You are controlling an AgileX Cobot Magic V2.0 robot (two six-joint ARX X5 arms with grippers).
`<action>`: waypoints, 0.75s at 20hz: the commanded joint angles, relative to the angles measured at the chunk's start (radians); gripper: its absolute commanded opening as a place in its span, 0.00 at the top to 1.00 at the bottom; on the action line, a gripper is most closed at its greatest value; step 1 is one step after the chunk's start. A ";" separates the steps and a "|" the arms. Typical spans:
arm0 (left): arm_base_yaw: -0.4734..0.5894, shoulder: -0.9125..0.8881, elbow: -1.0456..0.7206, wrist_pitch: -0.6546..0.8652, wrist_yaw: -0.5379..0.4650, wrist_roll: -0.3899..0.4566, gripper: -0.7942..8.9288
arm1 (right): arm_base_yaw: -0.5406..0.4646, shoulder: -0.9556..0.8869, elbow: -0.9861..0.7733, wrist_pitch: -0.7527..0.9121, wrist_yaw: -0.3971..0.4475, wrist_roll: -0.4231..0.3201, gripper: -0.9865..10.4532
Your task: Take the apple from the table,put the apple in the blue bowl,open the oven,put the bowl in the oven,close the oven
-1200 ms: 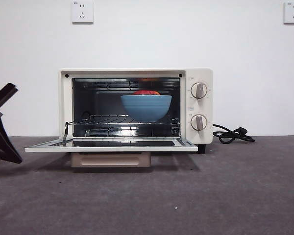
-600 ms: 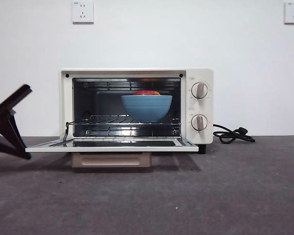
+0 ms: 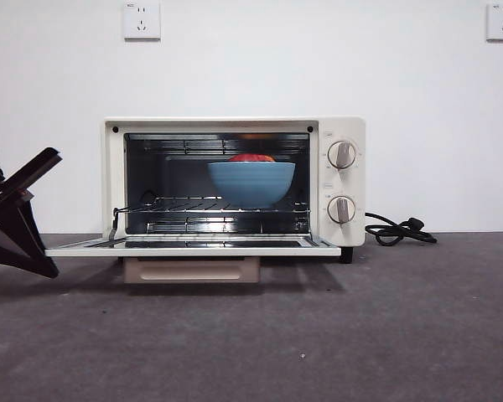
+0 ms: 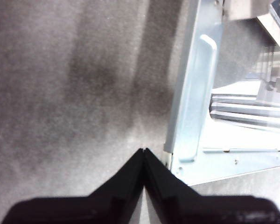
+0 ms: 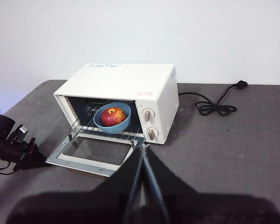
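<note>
half of apple (image 3: 251,157) hidden in blue bowl (image 3: 251,183); left pincer (image 4: 144,150) closed beside oven (image 3: 235,180) door; right pincer (image 5: 143,148) closed.

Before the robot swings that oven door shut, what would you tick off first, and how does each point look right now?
1. Apple sits inside the blue bowl: ok.
2. Bowl rests on the wire rack, fully inside the oven: ok.
3. Door is still folded down flat, so closing remains to be done: ok.
4. Nothing lies on the door or across the opening: ok.
5. Left end effector is shut, empty, close to the door's outer corner; whether it touches the door: cannot tell.
6. Right end effector is shut, empty, held back high in front of the oven, out of the door's swing: ok.
</note>
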 commanded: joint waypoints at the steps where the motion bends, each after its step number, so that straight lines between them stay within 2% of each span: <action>1: -0.018 0.008 0.000 0.036 0.051 0.002 0.92 | 0.001 -0.004 -0.005 -0.024 0.003 0.009 0.92; 5: -0.018 0.008 0.005 0.070 0.122 -0.034 0.92 | 0.001 -0.004 -0.005 -0.024 0.003 0.009 0.92; 15: -0.021 0.007 0.138 0.065 0.150 -0.072 0.92 | 0.001 -0.004 -0.005 -0.024 0.003 0.009 0.92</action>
